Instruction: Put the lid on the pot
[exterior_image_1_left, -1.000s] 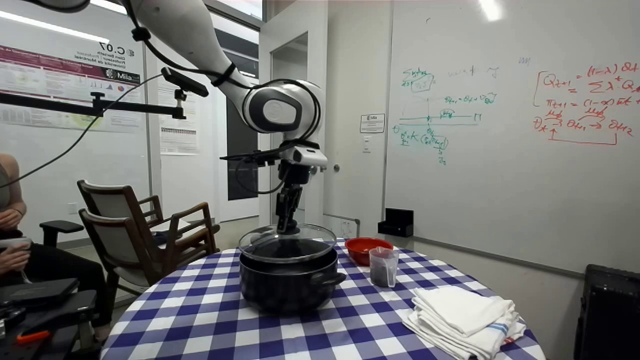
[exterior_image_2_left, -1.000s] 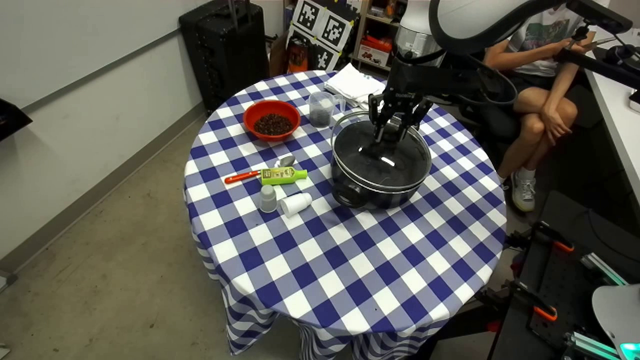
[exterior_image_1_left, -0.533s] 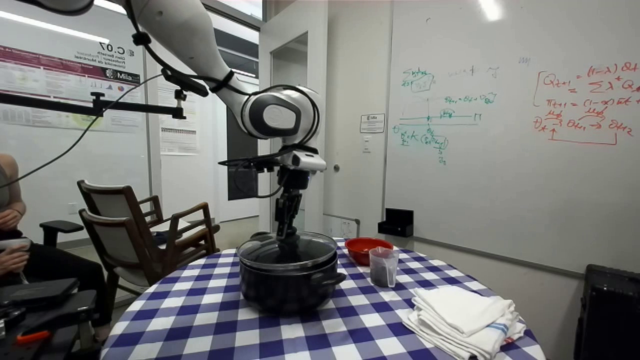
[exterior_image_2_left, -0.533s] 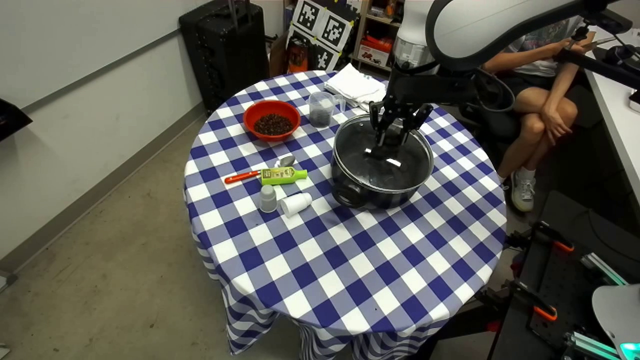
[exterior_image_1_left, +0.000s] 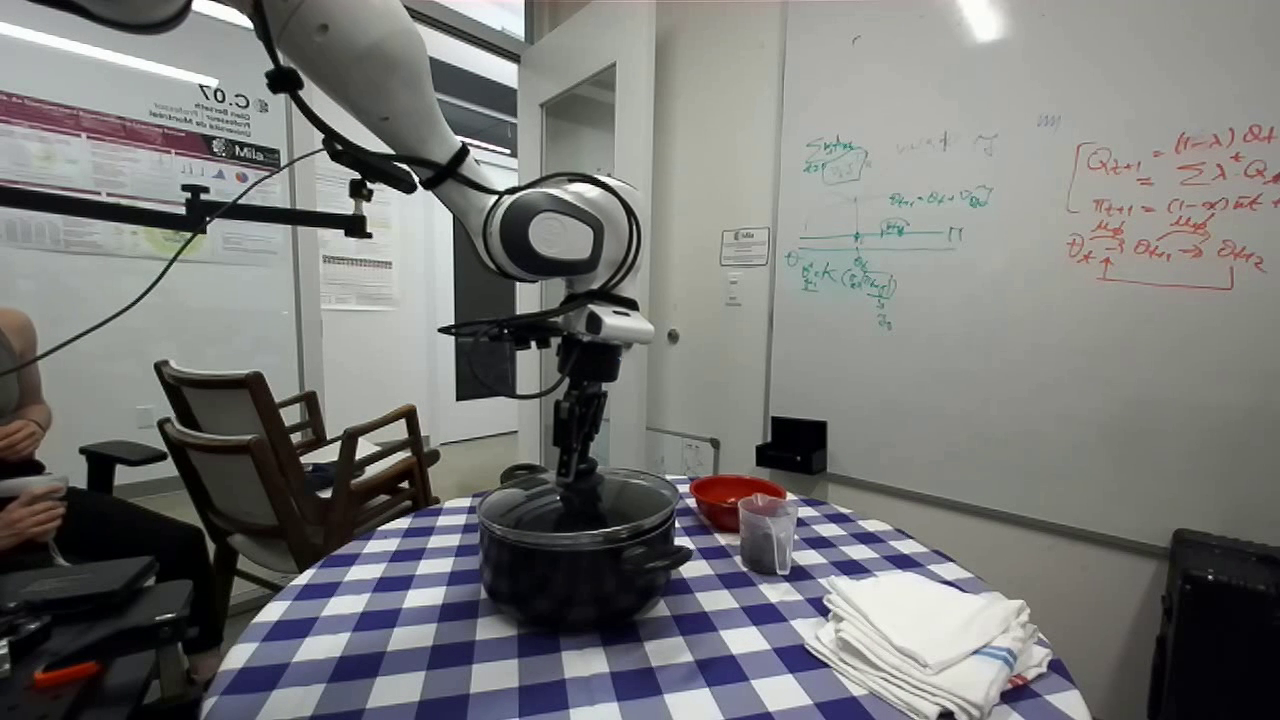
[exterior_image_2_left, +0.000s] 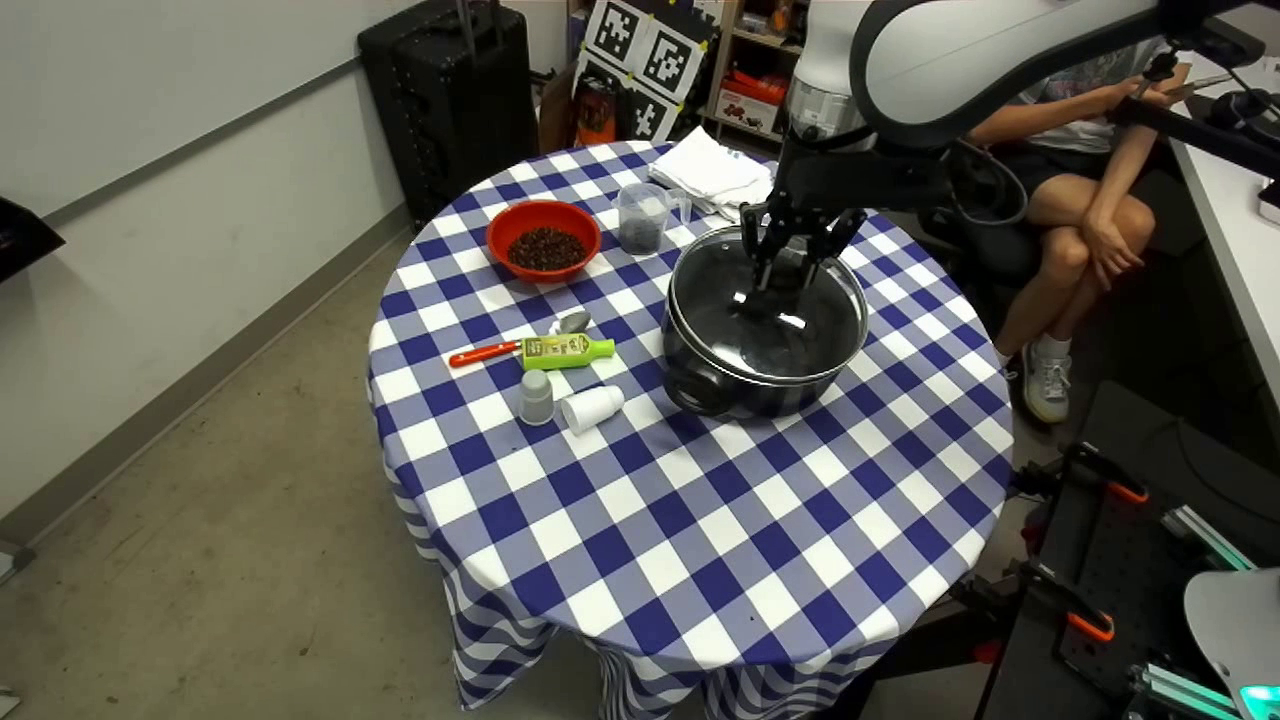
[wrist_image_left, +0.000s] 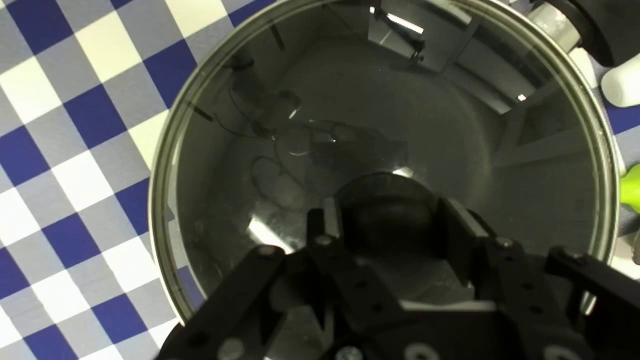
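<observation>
The lid (exterior_image_1_left: 635, 505), clear glass with a thin rim and dark knob, lies nearly level over the pot's opening. It also shows in an exterior view (exterior_image_2_left: 735, 335) and fills the wrist view (wrist_image_left: 350, 100). The black pot (exterior_image_1_left: 570, 585) stands on the table under it; its side also shows in an exterior view (exterior_image_2_left: 765, 400). Whether the lid's rim is seated all round I cannot tell. My gripper (exterior_image_1_left: 575, 472) points down at the lid's middle. In the wrist view its fingers (wrist_image_left: 390, 215) are on both sides of the knob and appear to touch it.
A red bowl (exterior_image_2_left: 545, 240) with dark bits and a clear measuring cup (exterior_image_2_left: 642, 220) stand near the pot. White folded cloths (exterior_image_1_left: 930, 635) lie at the table's side. A green bottle (exterior_image_2_left: 565, 351), a red-handled spoon (exterior_image_2_left: 485, 354) and two small cups (exterior_image_2_left: 593, 408) lie beside the pot.
The lid has come down from a tilted pose above the pot to nearly level at its rim, with my gripper lowering along. In the last half second it has shifted only slightly.
</observation>
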